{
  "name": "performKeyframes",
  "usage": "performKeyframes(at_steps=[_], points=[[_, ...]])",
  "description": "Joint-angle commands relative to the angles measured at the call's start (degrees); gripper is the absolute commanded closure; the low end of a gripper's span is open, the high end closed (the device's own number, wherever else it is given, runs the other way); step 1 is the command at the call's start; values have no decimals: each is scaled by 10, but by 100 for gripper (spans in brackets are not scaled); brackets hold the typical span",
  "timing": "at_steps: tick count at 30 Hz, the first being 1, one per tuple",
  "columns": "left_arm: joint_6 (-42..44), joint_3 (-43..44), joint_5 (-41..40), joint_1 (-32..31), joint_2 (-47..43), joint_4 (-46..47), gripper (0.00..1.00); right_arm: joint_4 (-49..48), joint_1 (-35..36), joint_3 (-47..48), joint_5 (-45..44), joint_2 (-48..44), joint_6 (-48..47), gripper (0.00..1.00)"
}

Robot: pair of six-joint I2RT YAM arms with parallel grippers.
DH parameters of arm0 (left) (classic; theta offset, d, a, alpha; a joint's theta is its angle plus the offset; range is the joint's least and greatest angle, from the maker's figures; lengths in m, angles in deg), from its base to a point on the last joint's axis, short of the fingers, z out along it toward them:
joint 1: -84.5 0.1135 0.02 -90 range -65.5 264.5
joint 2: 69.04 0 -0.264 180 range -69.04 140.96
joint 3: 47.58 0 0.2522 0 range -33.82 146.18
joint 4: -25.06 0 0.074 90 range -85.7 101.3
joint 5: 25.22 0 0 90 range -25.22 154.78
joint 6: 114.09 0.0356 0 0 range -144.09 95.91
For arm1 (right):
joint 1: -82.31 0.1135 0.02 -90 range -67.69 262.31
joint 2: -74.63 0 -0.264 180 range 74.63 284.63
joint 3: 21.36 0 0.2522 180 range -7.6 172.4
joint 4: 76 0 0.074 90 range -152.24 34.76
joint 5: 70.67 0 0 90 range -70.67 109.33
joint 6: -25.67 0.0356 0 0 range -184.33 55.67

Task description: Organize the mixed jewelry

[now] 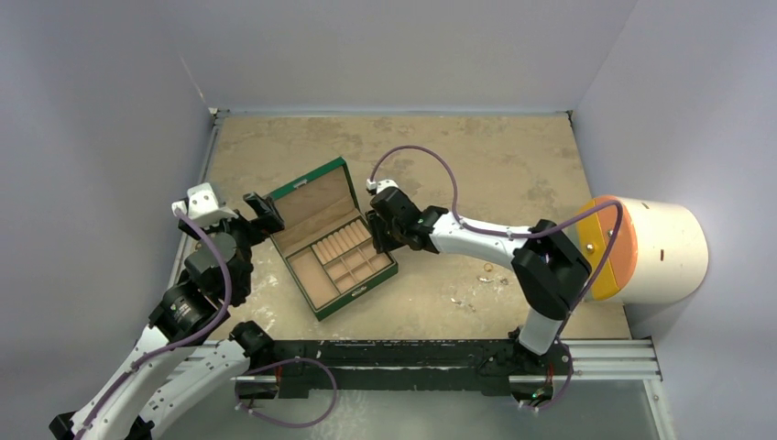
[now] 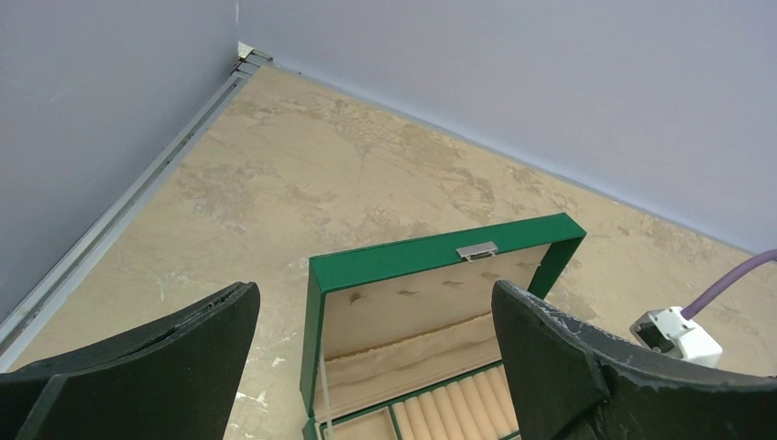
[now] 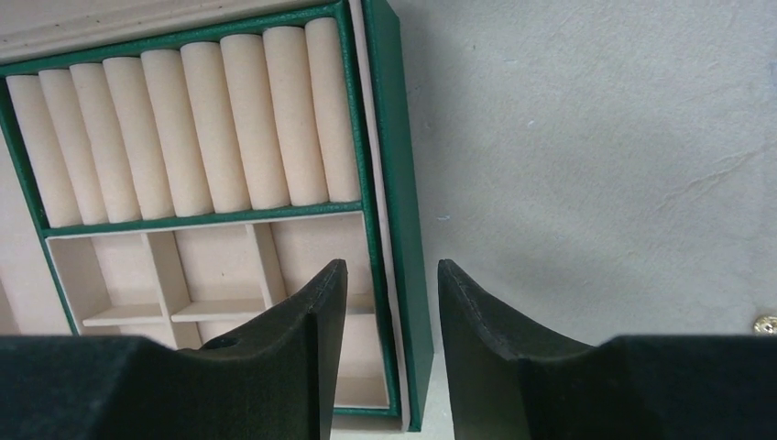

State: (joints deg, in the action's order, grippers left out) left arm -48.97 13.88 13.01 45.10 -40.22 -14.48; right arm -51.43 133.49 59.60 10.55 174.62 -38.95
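The green jewelry box (image 1: 334,240) lies open in the middle of the table, its lid (image 2: 440,252) tilted back, with cream ring rolls (image 3: 183,128) and small compartments (image 3: 220,266) that look empty. Tiny gold and silver jewelry pieces (image 1: 486,269) lie scattered on the table right of the box; one gold piece (image 3: 766,323) shows at the right wrist view's edge. My left gripper (image 1: 266,213) is open wide and empty by the lid's left side, also seen in its wrist view (image 2: 374,290). My right gripper (image 3: 392,275) is open and empty, its fingers on either side of the box's right wall (image 3: 403,183).
A large white cylinder with an orange face (image 1: 651,249) lies at the right edge of the table. Grey walls close in the back and both sides. A white cable connector (image 2: 676,335) of the right arm shows beyond the box.
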Motion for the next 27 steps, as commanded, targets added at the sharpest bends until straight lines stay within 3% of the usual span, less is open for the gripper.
performKeyframes(at_steps=[1,11,22,27], points=[[7,15,6,1,4,14,2,-14,-4,31,9,11,-6,57],[8,16,10,2,5,14,2,-15,-5,34,10,27,-2,70],[8,16,11,2,8,14,2,-13,-23,20,-9,17,13,100],[9,16,11,2,10,14,2,-14,-40,9,-21,8,22,100]])
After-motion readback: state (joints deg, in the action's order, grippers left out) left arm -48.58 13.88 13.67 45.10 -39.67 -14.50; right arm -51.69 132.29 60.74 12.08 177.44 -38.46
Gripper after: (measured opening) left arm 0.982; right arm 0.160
